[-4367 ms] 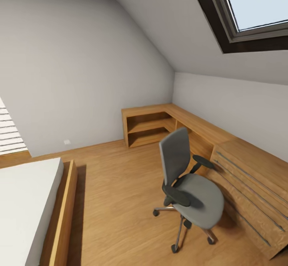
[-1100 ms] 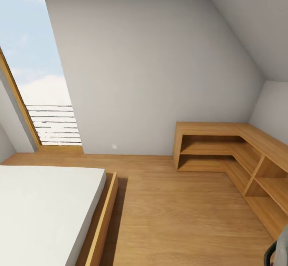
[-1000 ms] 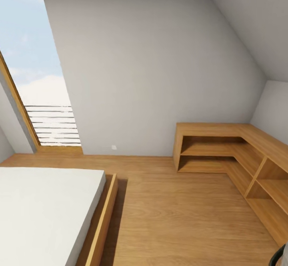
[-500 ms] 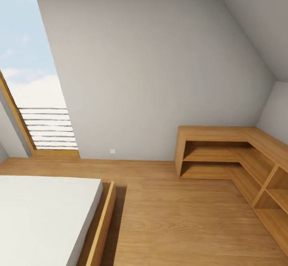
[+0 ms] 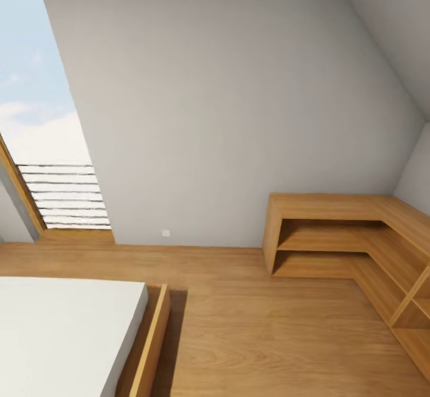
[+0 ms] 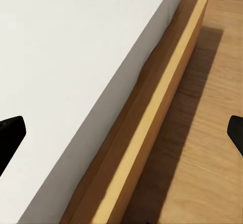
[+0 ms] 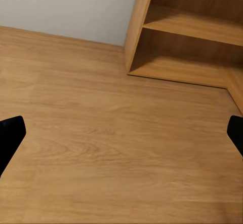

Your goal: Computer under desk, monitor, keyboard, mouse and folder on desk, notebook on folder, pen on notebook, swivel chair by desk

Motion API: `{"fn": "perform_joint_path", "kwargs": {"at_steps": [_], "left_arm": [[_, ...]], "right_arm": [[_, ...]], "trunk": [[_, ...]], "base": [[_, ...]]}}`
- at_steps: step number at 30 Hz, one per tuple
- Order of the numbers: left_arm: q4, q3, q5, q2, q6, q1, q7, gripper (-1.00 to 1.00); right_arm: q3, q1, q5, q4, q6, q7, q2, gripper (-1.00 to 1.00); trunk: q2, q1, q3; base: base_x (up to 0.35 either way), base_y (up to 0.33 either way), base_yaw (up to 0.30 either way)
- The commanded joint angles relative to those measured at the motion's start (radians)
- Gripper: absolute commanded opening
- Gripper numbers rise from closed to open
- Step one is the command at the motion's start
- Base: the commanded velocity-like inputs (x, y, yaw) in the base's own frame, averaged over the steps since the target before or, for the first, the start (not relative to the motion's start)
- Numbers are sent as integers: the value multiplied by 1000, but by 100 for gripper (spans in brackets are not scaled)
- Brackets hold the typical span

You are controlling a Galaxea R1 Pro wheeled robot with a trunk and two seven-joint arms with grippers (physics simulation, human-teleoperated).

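Ahead we face a bare grey wall (image 5: 227, 98) with a low wooden corner shelf unit (image 5: 334, 229) at the right and a white bed (image 5: 60, 331) in a wooden frame (image 5: 149, 349) at the left. Wide wooden floor (image 5: 263, 331) lies open between them. Our left gripper (image 6: 121, 133) and right gripper (image 7: 121, 133) both stand spread wide (nothing between the tips).

White bed (image 5: 60, 325) in wooden frame, wood floor (image 5: 269, 325), low corner shelving (image 5: 334, 207) (L-shaped), tall window (image 5: 36, 116)
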Motion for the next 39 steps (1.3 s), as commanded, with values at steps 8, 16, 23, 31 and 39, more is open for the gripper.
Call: {"fn": "perform_joint_path", "kwargs": {"at_steps": [8, 16, 23, 31, 39], "left_arm": [[-2, 1, 1, 0, -1, 0, 1, 100], [-2, 1, 1, 0, -1, 0, 1, 100], [-2, 1, 1, 0, -1, 0, 1, 100], [-2, 1, 1, 1, -1, 0, 1, 100], [-2, 2, 1, 4, -1, 0, 4, 100]], "right_arm": [[9, -1, -7, 2, -4, 0, -1, 100], [10, -1, -7, 2, -4, 0, -1, 100], [10, -1, -7, 2, -4, 12, -1, 100], [10, -1, -7, 2, -4, 26, -1, 100], [10, -1, -7, 2, -4, 30, -1, 100]], "trunk": [[-2, 1, -2], [-2, 1, 2], [-2, 1, 6], [-2, 1, 11], [-2, 1, 17]], "base": [[327, 0, -31], [327, 0, -185], [327, 0, -229], [327, 0, -235], [327, 0, -237]]}}
